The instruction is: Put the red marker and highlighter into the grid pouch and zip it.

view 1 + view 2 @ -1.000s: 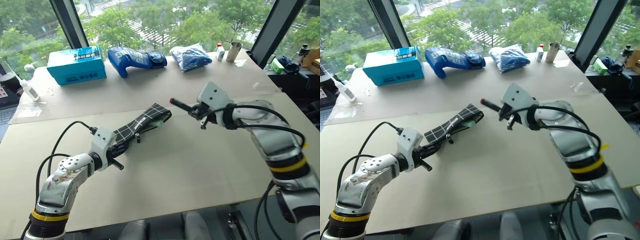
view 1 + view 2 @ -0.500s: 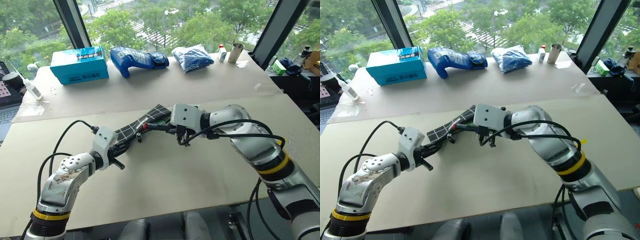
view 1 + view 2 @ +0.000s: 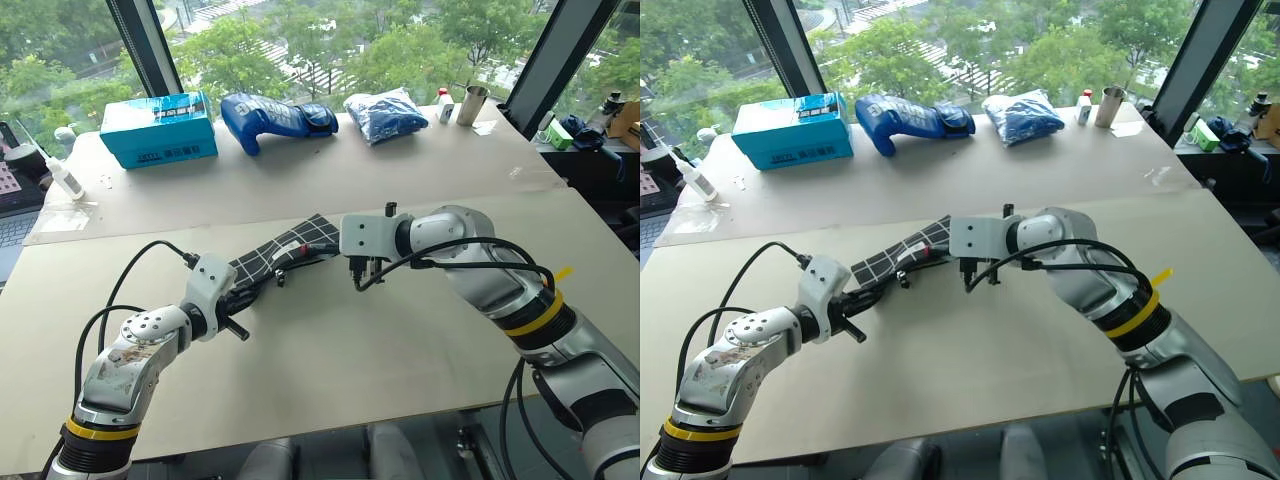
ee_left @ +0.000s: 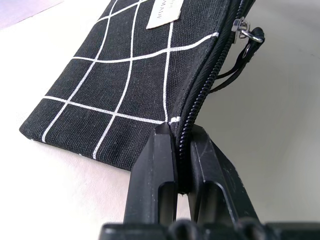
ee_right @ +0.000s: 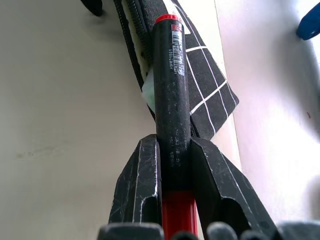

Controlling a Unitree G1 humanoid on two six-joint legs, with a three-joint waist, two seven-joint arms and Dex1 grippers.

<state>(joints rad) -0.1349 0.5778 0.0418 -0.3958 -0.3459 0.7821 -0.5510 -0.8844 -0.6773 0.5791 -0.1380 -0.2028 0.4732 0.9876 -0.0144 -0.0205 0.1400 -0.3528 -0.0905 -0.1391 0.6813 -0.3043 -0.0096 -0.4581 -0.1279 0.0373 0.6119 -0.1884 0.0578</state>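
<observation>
The grid pouch (image 3: 283, 250), black with white lines, lies slanted on the table with its mouth at the far end. My left gripper (image 4: 179, 132) is shut on the pouch's near corner, at the zipper edge. The zipper pull (image 4: 247, 35) with its black cord hangs farther along that edge. My right gripper (image 5: 172, 142) is shut on the red marker (image 5: 171, 90), a dark barrel with red ends. The marker's tip is over the outside of the pouch at its zipper edge. Beside it in the mouth a pale green patch (image 5: 148, 92) shows, which looks like the highlighter.
Along the table's far side stand a teal box (image 3: 158, 128), a blue glove-shaped bag (image 3: 272, 115), a blue packet (image 3: 385, 113), a small bottle (image 3: 441, 103) and a metal cup (image 3: 468, 103). A white bottle (image 3: 60, 178) stands at the left edge.
My right gripper has carried the marker left and down from mid-air to the pouch's mouth, rolling the wrist. The left gripper and pouch have stayed put.
</observation>
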